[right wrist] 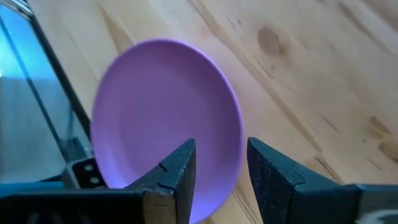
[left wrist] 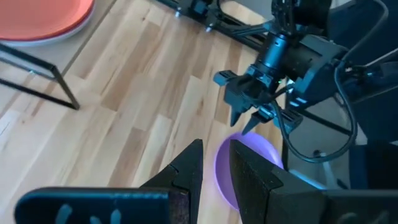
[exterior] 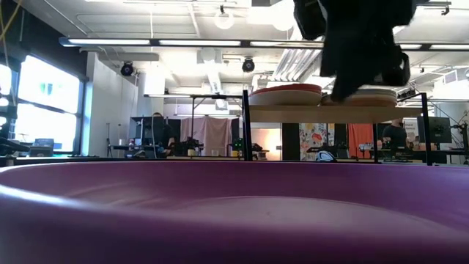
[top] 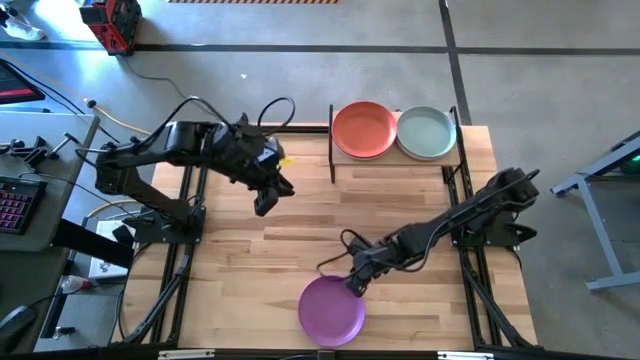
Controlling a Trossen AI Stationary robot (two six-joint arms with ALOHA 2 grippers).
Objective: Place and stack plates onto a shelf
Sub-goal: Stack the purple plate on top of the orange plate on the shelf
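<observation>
Your right tool hangs released, gripping nothing, just over the far rim of the purple plate on the tabletop's near edge; the left tool waits well apart.

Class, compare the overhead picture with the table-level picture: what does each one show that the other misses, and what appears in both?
Only the overhead view shows both arms whole, the left claw hovering over bare wood, and the right claw at the purple plate's edge. Only the table-level view shows the room behind, with ceiling lights and a person. Both show the purple plate, and the shelf holding the salmon plate and the grey-green plate.
</observation>
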